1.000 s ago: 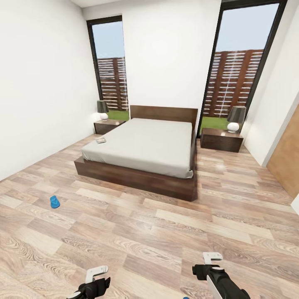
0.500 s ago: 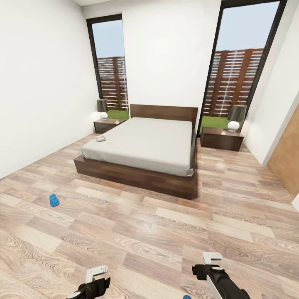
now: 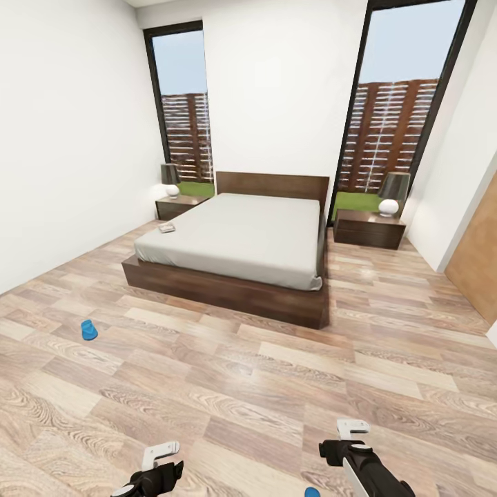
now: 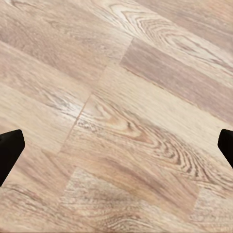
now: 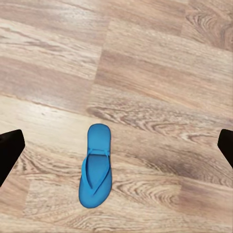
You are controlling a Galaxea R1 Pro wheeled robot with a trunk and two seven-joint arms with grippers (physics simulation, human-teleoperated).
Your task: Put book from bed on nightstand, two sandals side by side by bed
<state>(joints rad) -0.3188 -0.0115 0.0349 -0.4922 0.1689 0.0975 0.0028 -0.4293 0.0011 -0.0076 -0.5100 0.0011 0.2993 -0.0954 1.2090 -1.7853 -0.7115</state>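
Both grippers are carried low over the wood-plank floor (image 3: 241,400). My left gripper (image 4: 116,145) has its fingers spread wide apart, with bare planks between them and nothing held. My right gripper (image 5: 116,145) is likewise spread wide and empty.

One sandal (image 5: 97,167) lies flat on the floor under my right gripper, strap side up, touching neither finger. In the head view its blue tip (image 3: 312,492) shows at the lower edge, just beside my right arm. The second sandal (image 3: 88,330) lies on the floor off my left side, well apart from the first and some way short of the foot corner of the bed (image 3: 238,238).

The book (image 3: 166,228) rests on the mattress near the bed's left edge. A nightstand (image 3: 177,206) stands at the left of the headboard, and another nightstand (image 3: 368,230) at the right; each carries a lamp (image 3: 390,194). Tall windows flank the headboard wall.
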